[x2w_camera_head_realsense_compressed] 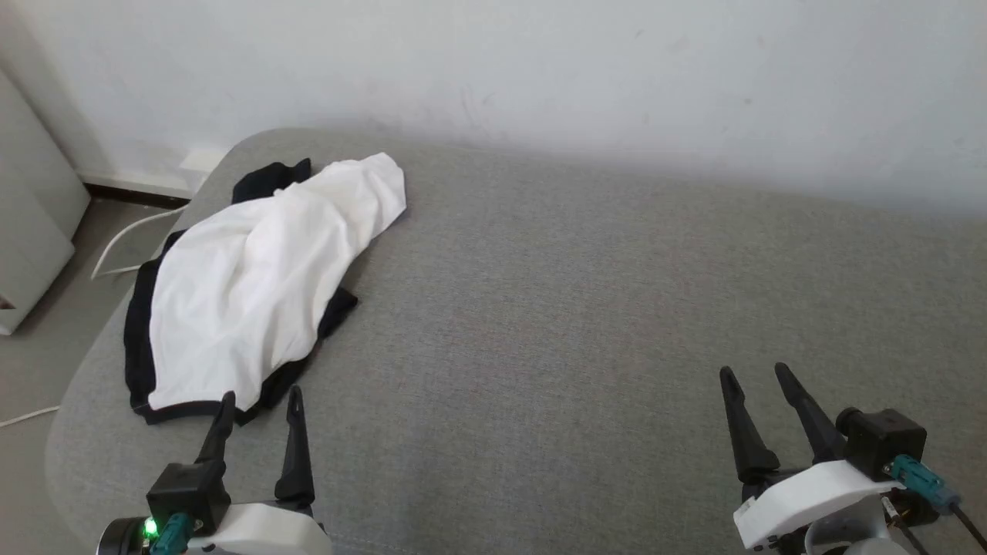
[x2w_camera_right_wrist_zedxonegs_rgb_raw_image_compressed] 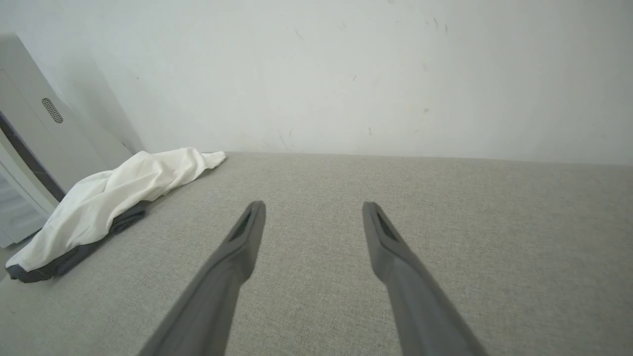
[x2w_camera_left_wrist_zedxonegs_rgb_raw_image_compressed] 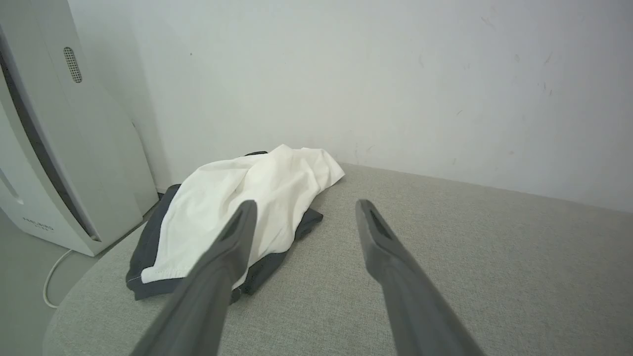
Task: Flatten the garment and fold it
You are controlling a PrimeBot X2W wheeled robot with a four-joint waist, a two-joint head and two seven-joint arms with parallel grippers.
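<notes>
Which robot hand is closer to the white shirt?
Left. The left gripper is right at the near edge of the garment, jaws open. The right gripper is far off to the side, over the bare grey cushion, also open.

Your head camera looks forward and down onto the grey upholstered surface point(x2w_camera_head_realsense_compressed: 586, 308), with the left gripper point(x2w_camera_head_realsense_compressed: 261, 391) and right gripper point(x2w_camera_head_realsense_compressed: 752, 368) at its bottom edge. Your left wrist camera sits low, facing the wall point(x2w_camera_left_wrist_zedxonegs_rgb_raw_image_compressed: 346, 74), near the garment point(x2w_camera_left_wrist_zedxonegs_rgb_raw_image_compressed: 237, 198). Your right wrist camera faces the same wall, well apart from the garment. All three views share the garment.
</notes>
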